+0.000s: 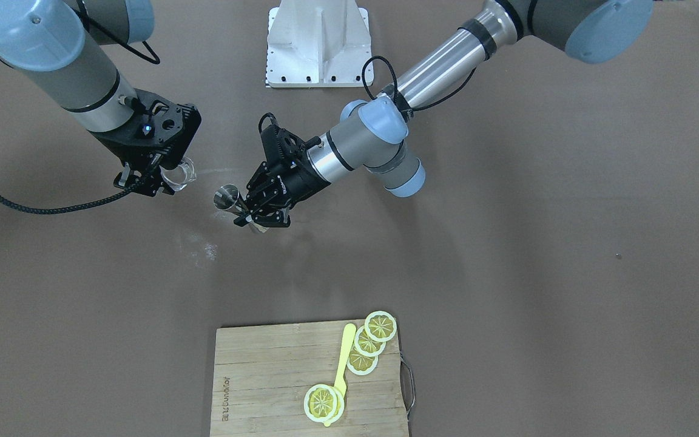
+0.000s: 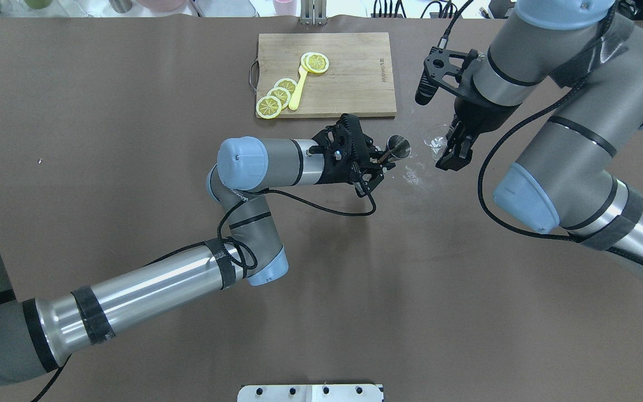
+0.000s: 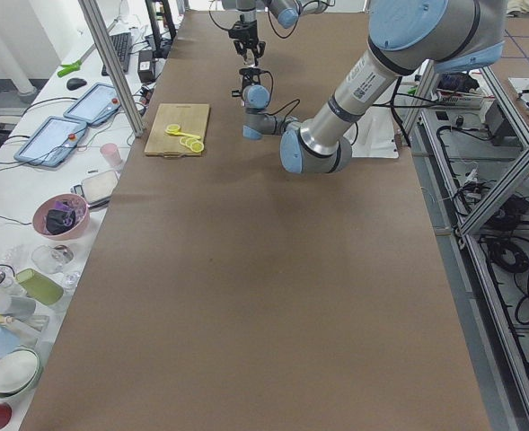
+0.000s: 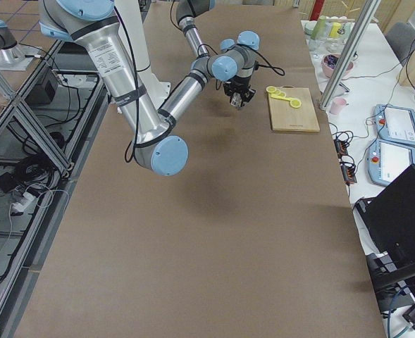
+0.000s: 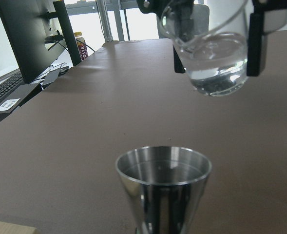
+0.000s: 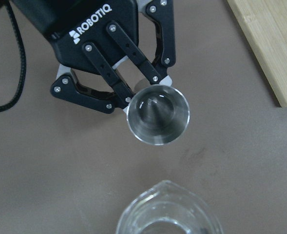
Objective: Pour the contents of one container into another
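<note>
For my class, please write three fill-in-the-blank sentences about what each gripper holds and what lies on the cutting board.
1. The left gripper is shut on the steel ______.
2. The right gripper is shut on the clear ______ cup.
3. The utensil lying among the lemon slices on the cutting board is coloured ______.
Missing words: jigger, glass, yellow.

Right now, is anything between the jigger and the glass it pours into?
Nothing visible. The left gripper holds the jigger, the right gripper holds the glass cup beside it, and only an open gap separates them.
</note>
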`<action>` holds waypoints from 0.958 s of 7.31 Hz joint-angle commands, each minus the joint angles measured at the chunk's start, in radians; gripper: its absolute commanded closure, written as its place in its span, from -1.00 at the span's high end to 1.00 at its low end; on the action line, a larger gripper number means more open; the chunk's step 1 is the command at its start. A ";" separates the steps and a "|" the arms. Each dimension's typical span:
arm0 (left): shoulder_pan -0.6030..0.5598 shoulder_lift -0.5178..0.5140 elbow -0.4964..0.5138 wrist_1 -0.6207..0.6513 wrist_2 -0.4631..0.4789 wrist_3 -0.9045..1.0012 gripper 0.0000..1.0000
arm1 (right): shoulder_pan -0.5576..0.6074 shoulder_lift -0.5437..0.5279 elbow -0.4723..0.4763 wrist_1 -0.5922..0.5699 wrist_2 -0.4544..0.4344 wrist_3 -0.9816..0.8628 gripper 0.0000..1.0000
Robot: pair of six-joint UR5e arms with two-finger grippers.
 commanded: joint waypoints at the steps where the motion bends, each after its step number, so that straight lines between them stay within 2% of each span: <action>1: 0.001 -0.001 -0.001 0.000 0.006 0.000 -1.00 | -0.005 0.045 -0.042 -0.035 -0.018 -0.024 -1.00; 4: 0.001 -0.001 -0.001 0.000 0.009 0.000 -1.00 | -0.007 0.142 -0.103 -0.173 -0.020 -0.093 -1.00; 7: 0.003 -0.004 -0.001 0.000 0.009 0.000 -1.00 | -0.027 0.166 -0.118 -0.248 -0.035 -0.105 -1.00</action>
